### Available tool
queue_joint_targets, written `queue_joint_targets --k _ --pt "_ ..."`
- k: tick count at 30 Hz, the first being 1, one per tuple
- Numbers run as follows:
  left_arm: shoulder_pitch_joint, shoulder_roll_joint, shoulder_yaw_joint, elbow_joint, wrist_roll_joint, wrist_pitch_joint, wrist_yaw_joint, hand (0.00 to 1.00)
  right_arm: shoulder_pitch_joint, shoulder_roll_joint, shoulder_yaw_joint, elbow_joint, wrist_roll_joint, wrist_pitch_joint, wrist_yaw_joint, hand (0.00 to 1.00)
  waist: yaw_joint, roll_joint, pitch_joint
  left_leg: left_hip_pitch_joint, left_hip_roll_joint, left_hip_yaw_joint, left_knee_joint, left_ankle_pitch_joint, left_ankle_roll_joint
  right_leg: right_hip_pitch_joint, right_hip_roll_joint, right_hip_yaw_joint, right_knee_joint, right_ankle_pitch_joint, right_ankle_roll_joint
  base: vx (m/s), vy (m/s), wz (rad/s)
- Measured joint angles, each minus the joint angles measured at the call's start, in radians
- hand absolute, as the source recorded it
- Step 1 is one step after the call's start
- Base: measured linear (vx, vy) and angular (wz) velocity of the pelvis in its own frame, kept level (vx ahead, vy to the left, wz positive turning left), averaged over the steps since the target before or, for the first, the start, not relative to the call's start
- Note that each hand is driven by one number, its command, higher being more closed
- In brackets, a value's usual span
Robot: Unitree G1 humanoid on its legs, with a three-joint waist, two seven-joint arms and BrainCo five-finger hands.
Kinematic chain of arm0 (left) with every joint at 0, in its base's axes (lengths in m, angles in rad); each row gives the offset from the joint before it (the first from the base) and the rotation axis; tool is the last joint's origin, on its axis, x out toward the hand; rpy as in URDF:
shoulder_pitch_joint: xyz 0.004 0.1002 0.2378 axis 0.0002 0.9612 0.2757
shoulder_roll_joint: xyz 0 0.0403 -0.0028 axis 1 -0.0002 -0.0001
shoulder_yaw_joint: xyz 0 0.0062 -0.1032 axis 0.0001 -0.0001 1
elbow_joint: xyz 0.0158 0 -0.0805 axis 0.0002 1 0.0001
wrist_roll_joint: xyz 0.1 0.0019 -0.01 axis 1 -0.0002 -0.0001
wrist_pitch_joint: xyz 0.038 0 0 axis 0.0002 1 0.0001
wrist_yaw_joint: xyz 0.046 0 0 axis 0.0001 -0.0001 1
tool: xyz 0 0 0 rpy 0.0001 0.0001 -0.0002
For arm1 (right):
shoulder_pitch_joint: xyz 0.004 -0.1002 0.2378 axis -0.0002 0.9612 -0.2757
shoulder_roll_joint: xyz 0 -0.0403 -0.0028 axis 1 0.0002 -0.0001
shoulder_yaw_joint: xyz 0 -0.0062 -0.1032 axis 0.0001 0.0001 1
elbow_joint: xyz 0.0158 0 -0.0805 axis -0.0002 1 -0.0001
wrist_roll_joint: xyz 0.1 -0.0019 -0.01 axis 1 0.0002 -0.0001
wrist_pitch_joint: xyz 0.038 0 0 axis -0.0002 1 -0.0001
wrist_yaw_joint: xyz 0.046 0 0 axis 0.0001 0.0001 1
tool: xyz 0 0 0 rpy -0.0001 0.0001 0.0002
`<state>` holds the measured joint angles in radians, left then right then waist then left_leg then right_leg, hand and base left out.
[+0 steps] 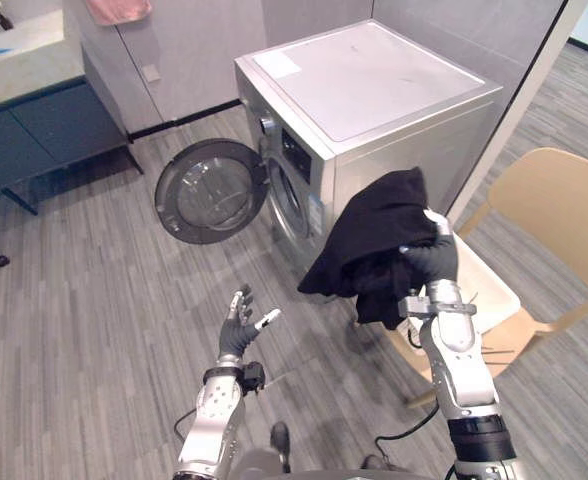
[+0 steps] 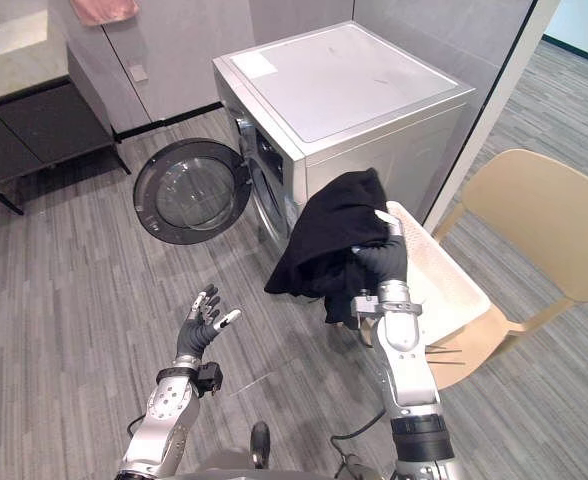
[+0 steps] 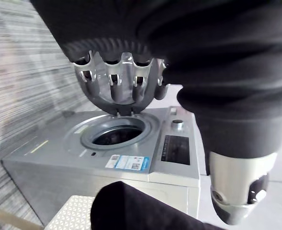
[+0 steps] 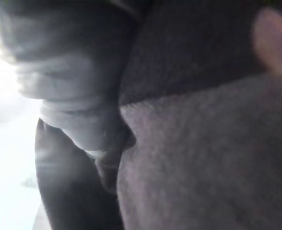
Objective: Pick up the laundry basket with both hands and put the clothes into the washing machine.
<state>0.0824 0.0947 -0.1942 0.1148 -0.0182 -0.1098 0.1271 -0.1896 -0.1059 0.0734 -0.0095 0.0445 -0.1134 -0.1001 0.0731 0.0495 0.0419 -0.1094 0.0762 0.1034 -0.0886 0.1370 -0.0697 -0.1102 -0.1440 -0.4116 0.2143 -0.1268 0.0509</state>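
garment in black is being clutched by the right hand above the laundry basket, likely for feeding into the open washing machine; left hand is being held open, empty.

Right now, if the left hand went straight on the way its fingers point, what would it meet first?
Probably the silver washing machine's front, which lies beyond the open left hand in its wrist view; depth is unclear.
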Motion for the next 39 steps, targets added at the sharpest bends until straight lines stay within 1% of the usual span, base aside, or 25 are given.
queue_joint_targets --k 1,2,4,5,7,9,11,12,14,15,16,20,24,26,27,29,30,31,33,34,35,37,39 --pt "-0.012 0.017 -0.014 0.000 0.020 -0.003 -0.002 0.00 -0.013 0.000 0.020 0.020 -0.004 0.004 0.009 1.00 -0.002 -0.006 -0.001 0.001 -0.004 -0.001 0.000 0.000 0.000 0.003 -0.003 0.001 -0.001 0.003 0.004 -0.12 0.102 0.07" --pt "-0.036 0.048 -0.038 0.000 0.062 -0.010 -0.010 0.00 -0.032 -0.007 0.064 0.044 -0.008 0.006 0.021 1.00 -0.003 -0.013 -0.004 0.002 -0.009 -0.001 -0.002 -0.001 0.001 0.003 -0.008 0.005 -0.002 0.008 0.011 -0.13 0.121 0.03" --pt "-0.078 0.084 -0.067 -0.001 0.117 -0.018 -0.014 0.00 -0.077 -0.021 0.173 0.065 -0.008 0.006 0.050 1.00 -0.003 -0.014 -0.003 0.002 -0.017 0.001 -0.004 -0.003 -0.002 0.001 -0.012 0.022 -0.010 0.025 0.016 -0.12 0.105 -0.06" --pt "-0.104 0.098 -0.084 -0.001 0.173 -0.021 -0.007 0.00 -0.108 -0.020 0.241 0.083 -0.007 0.006 0.070 1.00 -0.001 -0.014 -0.004 0.003 -0.019 0.004 -0.005 -0.002 0.000 0.001 -0.012 0.030 -0.014 0.032 0.015 -0.09 0.059 -0.06" --pt "-0.125 0.110 -0.098 -0.001 0.216 -0.024 0.011 0.00 -0.133 -0.017 0.300 0.093 -0.006 0.006 0.086 1.00 -0.002 -0.014 -0.004 0.000 -0.019 0.002 -0.005 0.001 0.004 0.001 -0.010 0.030 -0.021 0.041 0.016 -0.06 0.027 0.00" --pt "-0.147 0.120 -0.120 -0.001 0.272 -0.024 0.031 0.00 -0.169 -0.001 0.358 0.132 0.006 0.006 0.106 1.00 -0.001 -0.015 -0.004 -0.003 -0.015 0.000 -0.008 0.007 0.004 0.002 -0.005 0.030 -0.028 0.047 0.010 -0.05 0.009 0.01" --pt "-0.152 0.125 -0.124 -0.001 0.311 -0.021 0.044 0.00 -0.177 0.011 0.377 0.151 0.028 0.006 0.114 1.00 -0.001 -0.019 -0.007 -0.004 -0.011 -0.001 -0.011 0.011 0.001 0.002 0.001 0.030 -0.030 0.050 0.006 0.00 0.000 0.00" --pt "-0.154 0.126 -0.127 0.001 0.341 -0.016 0.061 1.00 -0.177 0.017 0.393 0.154 0.051 0.007 0.124 1.00 -0.001 -0.023 -0.009 -0.007 -0.006 -0.004 -0.011 0.015 -0.004 0.002 0.006 0.028 -0.036 0.052 0.004 0.00 0.000 0.00" --pt "-0.171 0.128 -0.129 0.008 0.387 -0.001 0.090 1.00 -0.177 0.017 0.425 0.154 0.105 0.008 0.127 1.00 -0.001 -0.027 -0.012 -0.010 0.000 -0.010 -0.010 0.022 -0.009 0.002 0.016 0.025 -0.038 0.054 0.002 0.04 -0.041 0.02" --pt "-0.179 0.127 -0.129 0.013 0.396 0.002 0.098 1.00 -0.177 0.017 0.435 0.154 0.117 0.008 0.127 1.00 -0.001 -0.028 -0.012 -0.011 0.002 -0.011 -0.010 0.025 -0.006 0.002 0.019 0.025 -0.040 0.054 0.002 0.05 -0.051 0.04" --pt "-0.192 0.128 -0.129 0.017 0.417 0.014 0.117 1.00 -0.177 0.017 0.446 0.154 0.152 0.008 0.131 0.00 -0.002 -0.031 -0.014 -0.014 0.006 -0.015 -0.008 0.028 -0.006 0.001 0.023 0.024 -0.040 0.054 0.001 0.04 -0.035 0.04" --pt "-0.194 0.128 -0.122 0.019 0.423 0.018 0.150 1.00 -0.169 0.011 0.461 0.154 0.222 0.008 0.150 0.00 -0.002 -0.034 -0.016 -0.015 0.018 -0.021 -0.006 0.034 -0.007 0.001 0.035 0.026 -0.040 0.051 -0.003 0.06 -0.046 0.01" --pt "-0.180 0.114 -0.086 0.042 0.400 0.018 0.161 1.00 -0.136 -0.005 0.477 0.154 0.219 0.006 0.170 0.00 -0.003 -0.042 -0.021 -0.012 0.026 -0.020 -0.006 0.035 -0.009 0.001 0.043 0.028 -0.036 0.046 -0.011 0.04 -0.037 -0.02" --pt "-0.156 0.102 -0.050 0.044 0.368 0.020 0.160 1.00 -0.102 -0.010 0.470 0.153 0.205 0.005 0.173 0.00 -0.003 -0.050 -0.026 -0.008 0.029 -0.018 -0.006 0.035 -0.009 0.002 0.045 0.030 -0.033 0.042 -0.014 0.03 -0.032 -0.04" --pt "-0.129 0.083 -0.017 0.044 0.336 0.023 0.160 1.00 -0.069 -0.011 0.458 0.145 0.175 0.005 0.177 0.00 -0.003 -0.054 -0.029 -0.003 0.029 -0.016 -0.007 0.035 -0.009 0.003 0.045 0.033 -0.025 0.037 -0.017 0.04 -0.032 -0.03" --pt "-0.100 0.062 0.010 0.044 0.296 0.025 0.158 1.00 -0.029 -0.010 0.431 0.139 0.132 0.006 0.188 0.00 -0.004 -0.057 -0.030 0.005 0.030 -0.016 -0.007 0.035 -0.009 0.009 0.045 0.034 -0.022 0.033 -0.016 0.00 0.000 0.00" --pt "-0.086 0.052 0.023 0.045 0.280 0.025 0.156 1.00 -0.008 -0.009 0.411 0.135 0.109 0.007 0.190 0.00 -0.004 -0.057 -0.030 0.009 0.027 -0.016 -0.013 0.035 -0.009 0.013 0.046 0.033 -0.024 0.033 -0.017 0.00 0.000 0.00" --pt "-0.064 0.029 0.053 0.045 0.251 0.025 0.156 1.00 0.026 -0.009 0.370 0.120 0.068 0.010 0.185 0.00 -0.003 -0.057 -0.031 0.014 0.028 -0.016 -0.014 0.035 -0.009 0.019 0.047 0.033 -0.027 0.032 -0.016 0.00 0.000 0.00" --pt "-0.027 0.009 0.109 0.045 0.223 0.025 0.155 1.00 0.080 -0.009 0.287 0.073 0.025 0.011 0.172 0.00 -0.004 -0.058 -0.031 0.017 0.029 -0.016 -0.014 0.034 -0.009 0.021 0.048 0.034 -0.030 0.030 -0.017 0.00 0.000 0.00" --pt "-0.003 0.004 0.146 0.050 0.203 0.025 0.154 1.00 0.119 -0.009 0.223 0.037 0.001 0.010 0.162 0.00 -0.005 -0.058 -0.031 0.016 0.029 -0.014 -0.014 0.033 -0.009 0.025 0.052 0.035 -0.039 0.027 -0.012 0.00 0.000 0.00" --pt "0.008 0.004 0.168 0.056 0.191 0.025 0.153 1.00 0.139 -0.009 0.186 0.022 -0.011 0.010 0.160 0.00 -0.006 -0.058 -0.031 0.017 0.029 -0.014 -0.014 0.031 -0.009 0.028 0.055 0.036 -0.044 0.028 -0.013 0.00 0.000 0.00" --pt "0.054 0.004 0.247 0.090 0.141 0.028 0.138 1.00 0.218 -0.002 0.063 0.010 -0.034 0.010 0.139 0.00 -0.008 -0.062 -0.037 0.022 0.030 -0.015 -0.014 0.028 -0.011 0.036 0.058 0.036 -0.053 0.029 -0.014 0.00 0.000 0.00" --pt "0.093 0.003 0.288 0.094 0.119 0.037 0.134 1.00 0.273 0.001 -0.012 0.012 -0.047 0.010 0.122 0.00 -0.008 -0.064 -0.045 0.018 0.031 -0.015 -0.014 0.027 -0.011 0.037 0.061 0.036 -0.063 0.033 -0.018 0.02 -0.012 -0.02"
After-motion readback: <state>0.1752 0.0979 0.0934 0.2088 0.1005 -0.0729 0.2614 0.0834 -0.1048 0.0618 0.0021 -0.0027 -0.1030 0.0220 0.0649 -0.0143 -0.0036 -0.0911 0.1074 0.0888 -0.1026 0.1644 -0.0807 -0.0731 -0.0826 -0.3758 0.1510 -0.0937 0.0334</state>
